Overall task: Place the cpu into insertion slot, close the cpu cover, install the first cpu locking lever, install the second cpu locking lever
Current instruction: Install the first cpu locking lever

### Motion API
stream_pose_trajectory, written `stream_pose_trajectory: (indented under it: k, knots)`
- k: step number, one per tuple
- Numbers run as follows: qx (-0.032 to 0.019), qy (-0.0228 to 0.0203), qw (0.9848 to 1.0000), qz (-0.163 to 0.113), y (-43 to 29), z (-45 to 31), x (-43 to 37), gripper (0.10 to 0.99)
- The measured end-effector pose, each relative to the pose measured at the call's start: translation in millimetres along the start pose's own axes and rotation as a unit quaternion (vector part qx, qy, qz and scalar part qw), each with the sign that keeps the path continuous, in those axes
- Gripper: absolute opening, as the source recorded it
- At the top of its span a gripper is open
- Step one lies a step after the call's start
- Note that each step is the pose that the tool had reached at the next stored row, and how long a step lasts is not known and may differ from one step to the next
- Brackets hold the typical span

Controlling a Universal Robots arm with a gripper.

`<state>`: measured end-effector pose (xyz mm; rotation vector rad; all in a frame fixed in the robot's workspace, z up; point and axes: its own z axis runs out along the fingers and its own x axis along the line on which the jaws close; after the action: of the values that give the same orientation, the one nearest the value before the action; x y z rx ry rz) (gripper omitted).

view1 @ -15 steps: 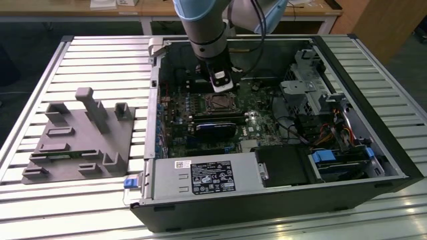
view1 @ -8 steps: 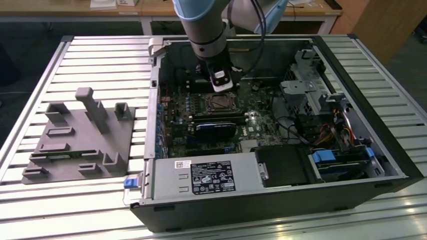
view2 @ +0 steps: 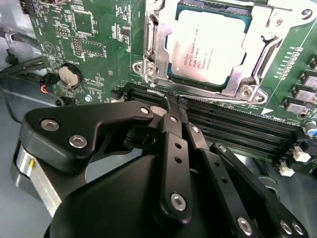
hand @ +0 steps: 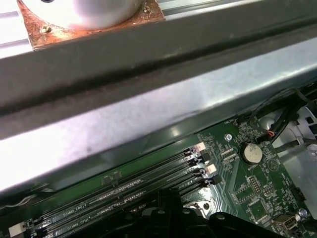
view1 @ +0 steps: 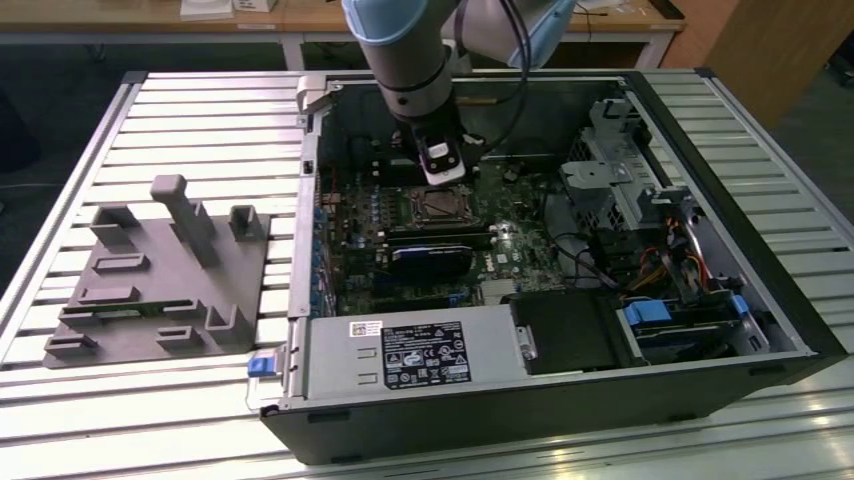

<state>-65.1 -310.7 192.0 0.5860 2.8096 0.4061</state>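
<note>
**Gripper hovering beside a seated chip**

The gripper point(view2: 166, 101) is hanging over the motherboard point(view2: 94, 44) inside the open computer case point(view1: 747, 250), its black fingers point(view2: 173, 144) lying pressed together with nothing showing between them. Just beyond the fingertips, the cpu point(view2: 210, 47) is sitting flat in the insertion slot point(view2: 173, 74), its silvery top facing up. The cpu cover point(view2: 257, 54) is lying closed over it, the silver frame bordering the chip's edges. A thin locking lever point(view2: 148, 44) is running along the side of the frame; whether it is latched cannot be told. Directly under the fingertips, the long black memory slots point(view2: 233, 124) are lying between the gripper and the socket. To one side of the fingers, a round coin battery point(view2: 69, 75) is sitting on the board. In the exterior view, the arm point(view1: 414, 60) is reaching down into the case, and a grey fixture block point(view1: 160, 270) is resting on the slatted table point(view1: 200, 110), well apart from the fingers.
</note>
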Motion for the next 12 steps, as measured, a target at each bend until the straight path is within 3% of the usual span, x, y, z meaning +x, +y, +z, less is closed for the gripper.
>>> stream_pose_trajectory:
  k: [12]
  knots:
    - [0.0,-0.0032,1.0,-0.001,-4.3,3.6,0.5,0.106]
